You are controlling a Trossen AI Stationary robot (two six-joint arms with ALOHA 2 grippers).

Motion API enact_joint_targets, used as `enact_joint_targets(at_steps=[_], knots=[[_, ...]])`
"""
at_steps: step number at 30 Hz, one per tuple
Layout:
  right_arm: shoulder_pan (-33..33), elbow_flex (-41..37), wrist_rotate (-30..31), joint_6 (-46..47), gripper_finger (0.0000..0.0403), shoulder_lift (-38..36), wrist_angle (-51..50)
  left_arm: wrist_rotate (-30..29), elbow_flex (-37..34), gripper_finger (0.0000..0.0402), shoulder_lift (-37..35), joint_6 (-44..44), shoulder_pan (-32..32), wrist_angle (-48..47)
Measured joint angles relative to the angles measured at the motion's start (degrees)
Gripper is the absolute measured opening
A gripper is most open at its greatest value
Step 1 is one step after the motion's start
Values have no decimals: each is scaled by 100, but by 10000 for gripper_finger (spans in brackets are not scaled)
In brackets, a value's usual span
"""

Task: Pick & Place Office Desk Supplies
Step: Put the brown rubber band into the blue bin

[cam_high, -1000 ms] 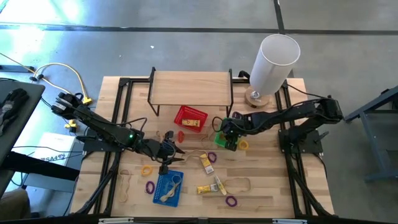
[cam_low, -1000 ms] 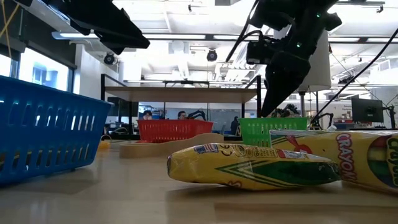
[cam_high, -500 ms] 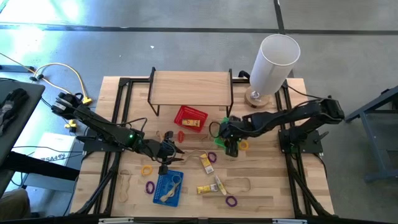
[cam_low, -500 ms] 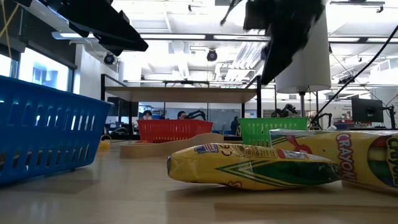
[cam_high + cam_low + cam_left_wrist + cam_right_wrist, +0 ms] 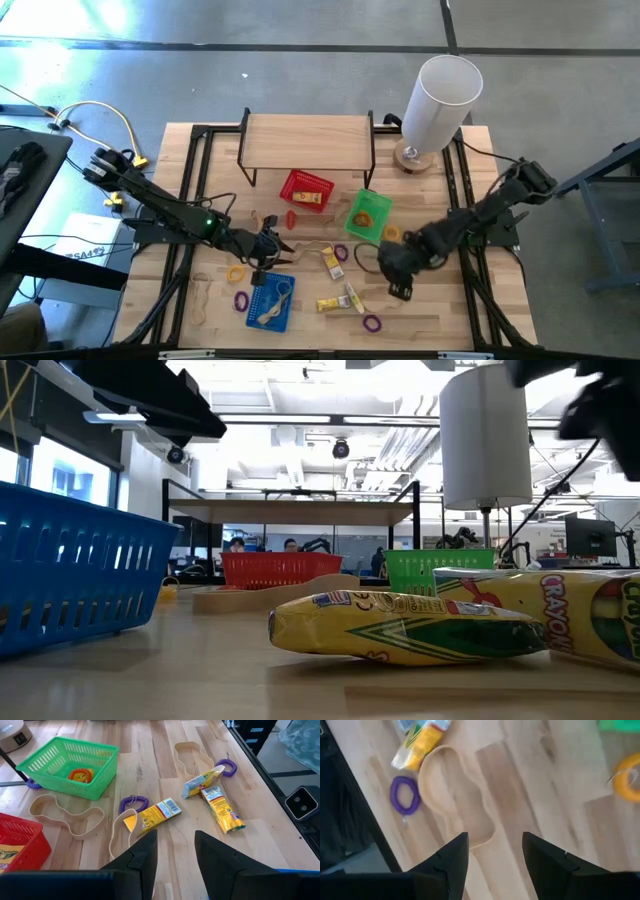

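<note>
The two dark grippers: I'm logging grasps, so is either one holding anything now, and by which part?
Nothing is held. The left gripper and the right gripper both stand open with nothing gripped between their fingers.

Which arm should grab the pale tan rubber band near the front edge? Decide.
Right. Its tool hangs open directly beside that pale tan rubber band; the left tool sits farther off by the blue plastic basket.
</note>
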Motion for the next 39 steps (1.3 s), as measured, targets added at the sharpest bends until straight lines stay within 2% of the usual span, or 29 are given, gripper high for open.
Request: enact_joint_targets(at_steps=[5,8,13,27,39], knots=[[680,0,531,202,173,2,166,0,0,124,0,-6,-1,8],[971,0,1087,-61,173,36,345,0,0,124,0,-7,12,13],[1230,0,1510,-412,173,150,570,-1,0,124,0,-22,32,17],[1247,0,1300,-381,173,952,1083,0,0,124,2,-105,29,17],[1134,0,1504,-984,173,1534,982,0,0,124,2,-105,30,17]])
